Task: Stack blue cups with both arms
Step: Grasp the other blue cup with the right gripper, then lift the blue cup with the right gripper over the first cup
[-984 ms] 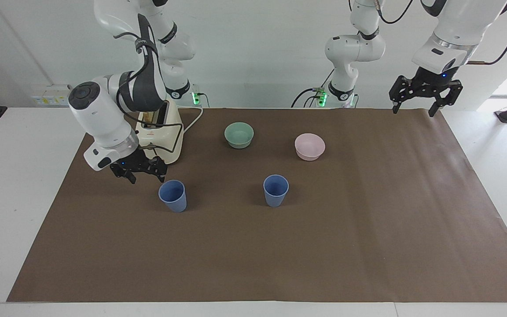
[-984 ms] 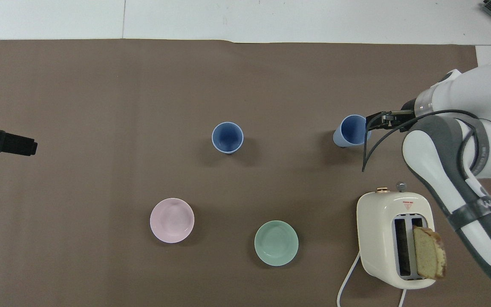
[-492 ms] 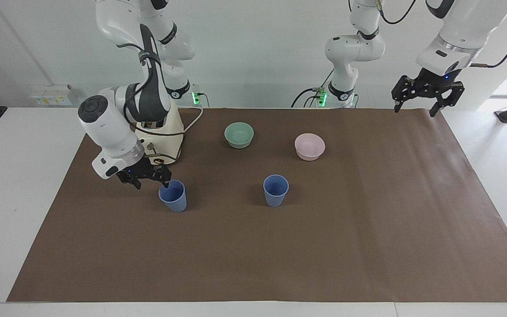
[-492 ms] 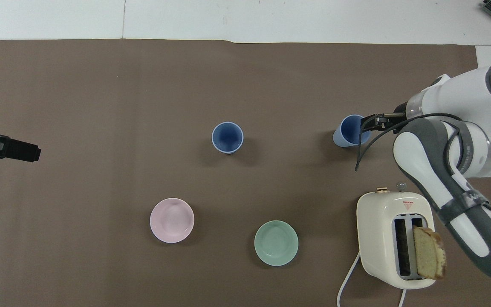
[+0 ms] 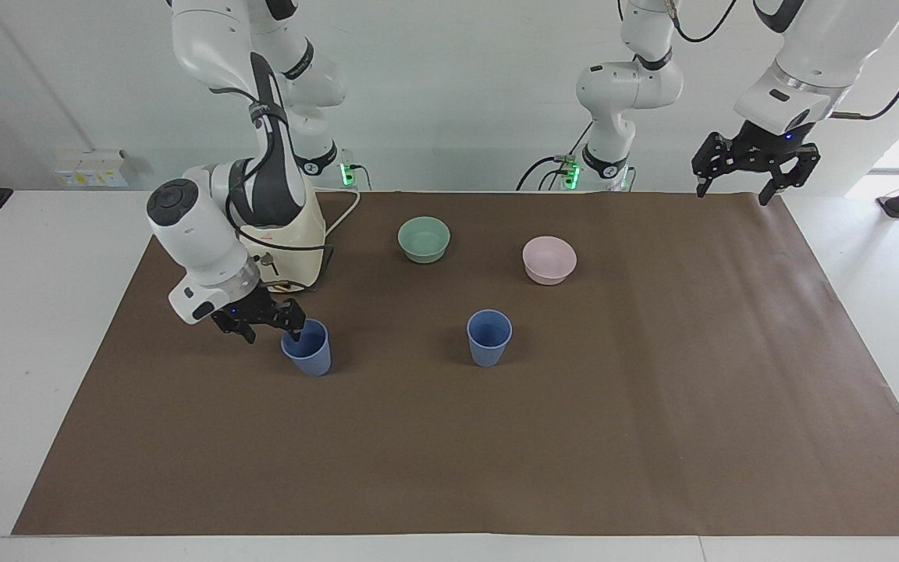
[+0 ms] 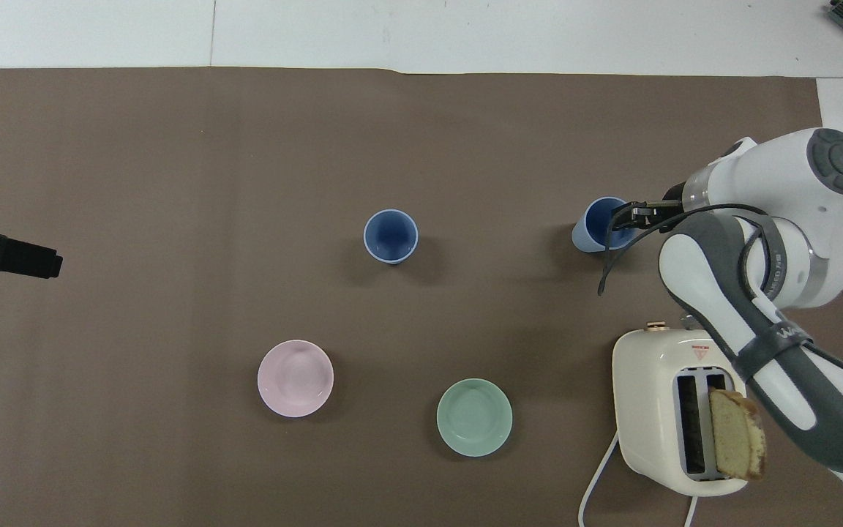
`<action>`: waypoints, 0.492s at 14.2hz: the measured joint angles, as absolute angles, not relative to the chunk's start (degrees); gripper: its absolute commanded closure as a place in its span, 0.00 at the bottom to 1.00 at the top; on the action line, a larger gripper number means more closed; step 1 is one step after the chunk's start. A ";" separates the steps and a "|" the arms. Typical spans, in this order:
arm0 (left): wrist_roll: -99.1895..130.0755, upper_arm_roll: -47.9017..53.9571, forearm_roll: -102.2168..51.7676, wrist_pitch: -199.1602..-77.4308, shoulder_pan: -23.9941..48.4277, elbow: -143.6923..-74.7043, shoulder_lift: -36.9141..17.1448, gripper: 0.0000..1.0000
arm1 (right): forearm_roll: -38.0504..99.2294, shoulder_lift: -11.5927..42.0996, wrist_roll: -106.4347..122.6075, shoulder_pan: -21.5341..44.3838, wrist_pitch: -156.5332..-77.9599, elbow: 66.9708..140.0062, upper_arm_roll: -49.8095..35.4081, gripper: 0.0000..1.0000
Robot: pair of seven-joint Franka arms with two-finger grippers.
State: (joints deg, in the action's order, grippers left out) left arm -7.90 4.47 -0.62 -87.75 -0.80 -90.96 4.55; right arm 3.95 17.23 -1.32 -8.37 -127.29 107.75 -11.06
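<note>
While the left gripper (image 5: 746,170) waits spread above the mat's left side, the right gripper (image 5: 266,321), fingers apart, straddles the rim of one blue cup (image 5: 307,349); the second blue cup (image 5: 488,337) stands well apart.

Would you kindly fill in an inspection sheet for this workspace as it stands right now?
Surface: brown mat on a white table, flat.
Job's things: two blue cups, both upright and apart; end cup toward the right arm's end, middle cup about mid-mat. Not stacked.
Clutter: green bowl and pink bowl, nearer the robots than the cups; toaster with a bread slice in one slot.
Grippers: right tool open, one finger inside the end cup's rim, the other outside. Left tool open, raised over the mat's left side, waiting.
Cables: white toaster cord on the mat.
Surroundings: white wall; wall sockets.
</note>
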 measured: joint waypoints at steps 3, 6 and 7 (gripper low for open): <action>-7.39 4.51 -1.01 -87.72 -0.97 -90.87 5.12 0.00 | 3.95 17.23 -1.33 -8.37 -127.30 107.76 -11.06 1.00; -7.13 4.52 -1.06 -87.72 -0.99 -90.88 5.34 0.00 | 3.99 17.18 -1.33 -8.30 -127.35 107.69 -11.19 1.00; -7.12 4.52 -1.07 -87.72 -1.00 -90.88 5.34 0.00 | 3.98 17.18 -1.33 -8.22 -127.36 107.68 -11.20 1.00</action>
State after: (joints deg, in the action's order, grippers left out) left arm -7.12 4.52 -1.07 -87.72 -1.00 -90.88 5.34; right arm 3.98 17.18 -1.33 -8.22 -127.36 107.68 -11.20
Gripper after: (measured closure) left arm 0.000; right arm 0.952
